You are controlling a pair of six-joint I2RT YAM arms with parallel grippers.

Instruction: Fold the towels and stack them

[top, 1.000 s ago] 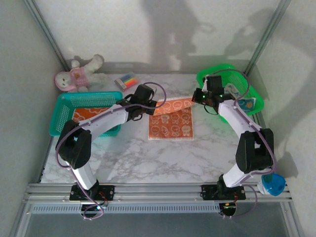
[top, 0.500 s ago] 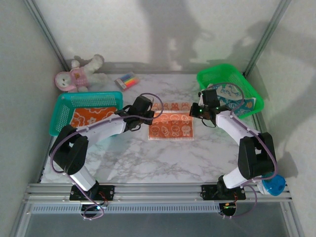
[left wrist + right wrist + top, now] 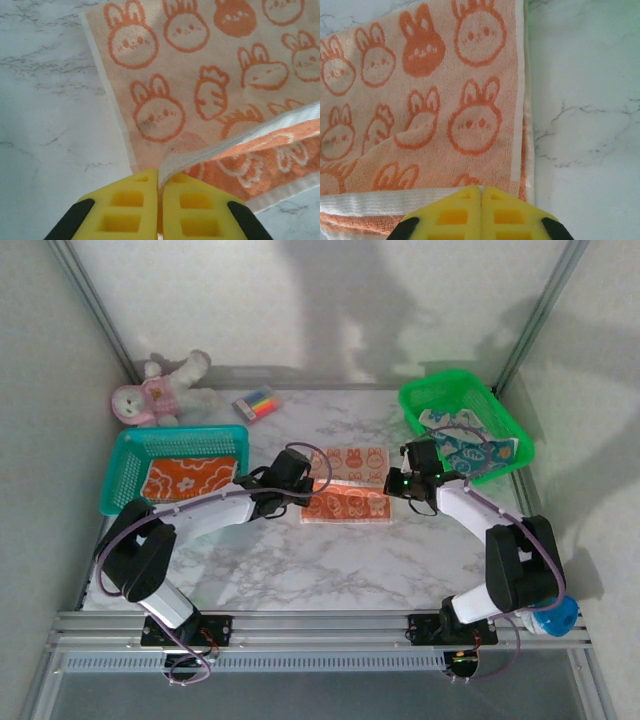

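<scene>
Far L, I've got a pink-and-white plush toy [image 3: 150, 392] at the back corner of the table [image 3: 300, 560], w/ a pack of coloured markers [image 3: 257, 403] near it. In front sits a teal basket [image 3: 180, 433], an orange-and-white towel [image 3: 190, 475] lying flat inside.

L arm [image 3: 215, 508] reaches fwd and inward, elbow out to the L, forearm low over the table, wrist at the L edge of the peach bunny towel [image 3: 348, 504]. L jaws are pressed together. The yellow pads [image 3: 135, 200] pinch that towel's white hem, which lifts off the table into the gap.

The bunny towel lies mid-table btwn the arms. Its far part is pale side up, being folded over toward its near part, which lies flat showing the deeper orange side.

R arm [image 3: 465, 508] is posed much the same: elbow out to the R, forearm sloping in to the towel's R edge. R jaws are pressed together on the white hem by that corner.

Far R, a green basket [image 3: 440, 381] holds a white-and-blue towel [image 3: 460, 445].
</scene>
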